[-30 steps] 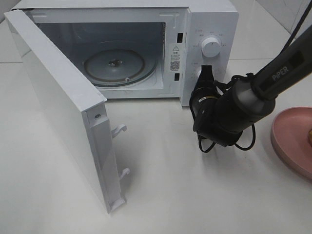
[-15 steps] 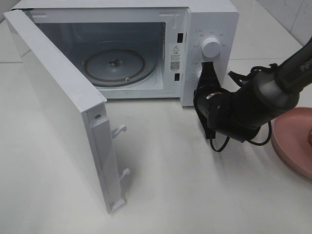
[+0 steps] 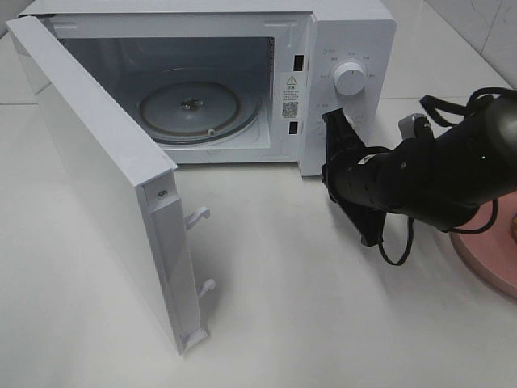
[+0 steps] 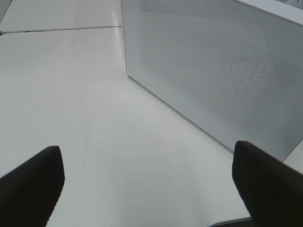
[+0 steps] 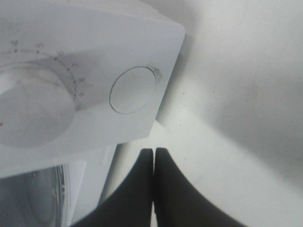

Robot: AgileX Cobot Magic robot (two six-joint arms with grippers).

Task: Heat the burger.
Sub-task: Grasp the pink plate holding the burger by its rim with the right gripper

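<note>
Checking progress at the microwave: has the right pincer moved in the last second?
Yes. Against the fixed white dial, the shut right pincer has dropped slightly and tilted, while its arm swung right, toward the pink plate.

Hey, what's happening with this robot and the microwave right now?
The microwave has its door wide open, and the glass turntable inside is bare. The right gripper, fingers shut and empty, is at the control panel, close to its round button. The left gripper is open, holds nothing and faces the door's outer side. A pink plate sits at the right edge. The burger is only just in view.
</note>
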